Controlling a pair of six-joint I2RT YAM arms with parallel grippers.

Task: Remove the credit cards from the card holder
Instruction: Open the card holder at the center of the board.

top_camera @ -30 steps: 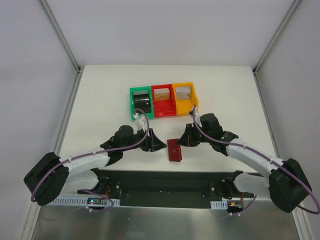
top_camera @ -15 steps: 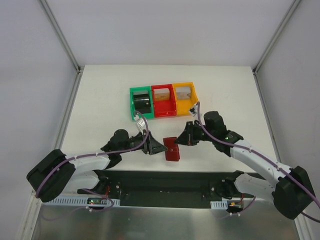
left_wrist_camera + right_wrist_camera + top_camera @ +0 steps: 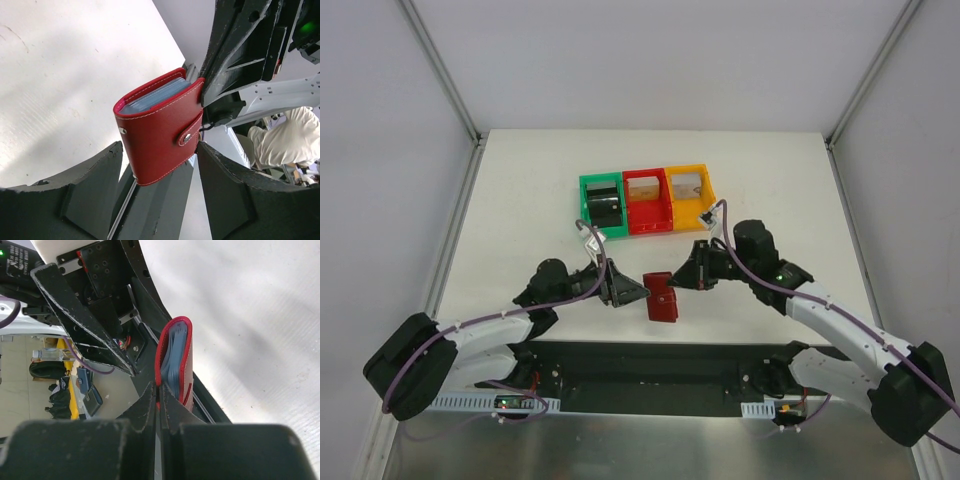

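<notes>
Handover of the card holder between two robot arms, seen from above and from both wrists. The small dark-red wallet hangs between the arms, near the front edge of the white counter, and seems to be held well above the surface. The right claw is fully closed, pinching one red cover of the wallet by its edge. The left claw stands partly open, with its two black fingers on either side of the wallet's lower end. Whether they press against the leather cannot be told. The little red strap is buttoned across the front, so the wallet is closed. Only a stack of grey-blue sleeves shows at its open top, and no credit cards can be made out separately. A row of green, red and yellow bins sits well behind, further back on the counter. The task looks to be at an early step: getting a firm hold on the wallet before it is opened, with no card drawn out yet. Next, the left claw would likely need to close squarely on the wallet's body, leaving the strap clear. The right claw could then let go and work the snap loose.
</notes>
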